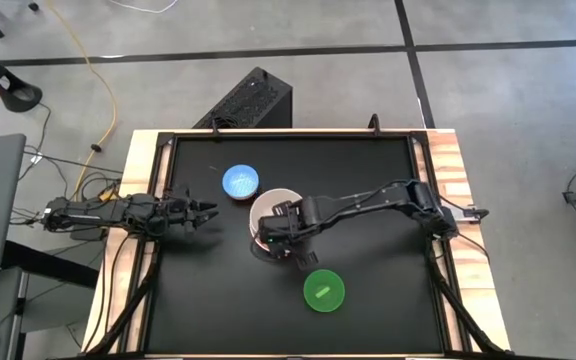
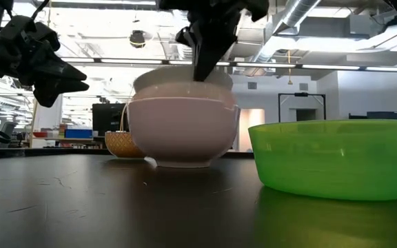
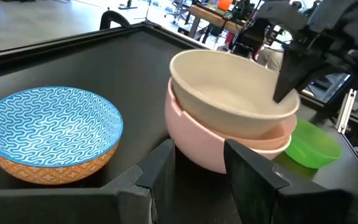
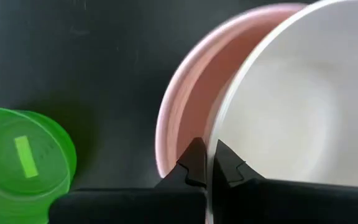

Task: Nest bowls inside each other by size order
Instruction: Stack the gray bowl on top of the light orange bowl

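A cream-white bowl (image 3: 229, 93) sits inside an opaque pink bowl (image 2: 181, 134) that stands on its base at the middle of the black table. My right gripper (image 4: 207, 163) is shut on the cream bowl. A blue-patterned bowl with an orange outside (image 1: 240, 181) stands just beyond and to the left. A bright green bowl (image 1: 323, 290) stands nearer the front. My left gripper (image 3: 201, 168) is open and empty, held above the table left of the pink bowl. No large white bowl shows. My right gripper pinches the cream bowl's rim (image 4: 219, 134) on its near right side, with one finger inside the bowl and one outside. The fingers come from above, pointing down. The bowl sits slightly tilted inside the pink bowl; I cannot tell whether it rests on it.
The table has a raised black frame (image 1: 288, 137) and wooden side edges. There is open black surface at the right and the near left. A dark box (image 1: 253, 100) stands on the floor beyond the far edge.
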{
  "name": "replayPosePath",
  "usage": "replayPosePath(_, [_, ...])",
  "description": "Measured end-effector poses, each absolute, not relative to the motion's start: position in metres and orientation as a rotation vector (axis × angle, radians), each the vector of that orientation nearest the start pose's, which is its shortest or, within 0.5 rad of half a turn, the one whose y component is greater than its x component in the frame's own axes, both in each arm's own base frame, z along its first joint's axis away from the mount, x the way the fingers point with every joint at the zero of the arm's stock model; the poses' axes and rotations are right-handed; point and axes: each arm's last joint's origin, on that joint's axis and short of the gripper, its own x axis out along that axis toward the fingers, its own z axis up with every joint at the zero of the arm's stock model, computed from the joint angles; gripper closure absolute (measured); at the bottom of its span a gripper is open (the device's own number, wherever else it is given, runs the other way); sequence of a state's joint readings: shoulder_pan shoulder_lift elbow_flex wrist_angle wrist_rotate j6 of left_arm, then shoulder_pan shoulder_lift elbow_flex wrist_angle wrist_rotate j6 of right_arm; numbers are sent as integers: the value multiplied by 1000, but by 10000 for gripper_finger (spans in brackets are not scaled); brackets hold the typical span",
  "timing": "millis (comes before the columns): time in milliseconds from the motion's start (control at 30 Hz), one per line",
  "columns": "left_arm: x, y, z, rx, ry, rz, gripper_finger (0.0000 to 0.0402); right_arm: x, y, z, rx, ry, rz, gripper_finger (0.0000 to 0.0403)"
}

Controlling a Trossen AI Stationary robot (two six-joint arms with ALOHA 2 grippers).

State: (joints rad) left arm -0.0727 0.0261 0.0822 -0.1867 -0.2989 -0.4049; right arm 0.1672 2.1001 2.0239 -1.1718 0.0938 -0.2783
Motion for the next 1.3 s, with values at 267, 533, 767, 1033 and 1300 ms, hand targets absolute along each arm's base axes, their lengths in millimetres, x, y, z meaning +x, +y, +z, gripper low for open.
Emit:
replayPosePath(267, [92, 2, 171, -378, 81, 249, 274, 424, 86, 281, -436, 1219, 186, 396])
replayPosePath(533, [92, 2, 171, -379, 82, 248, 274, 425, 85, 282, -409, 1214, 167, 396])
replayPosePath(767, [92, 2, 171, -380, 83, 246, 274, 427, 86, 282, -374, 1196, 147, 396])
replayPosePath(1033, [92, 2, 171, -382, 84, 244, 274, 427, 88, 261, -367, 1213, 146, 395])
replayPosePath(1300, [92, 2, 171, -382, 84, 244, 274, 424, 88, 246, -380, 1244, 144, 393])
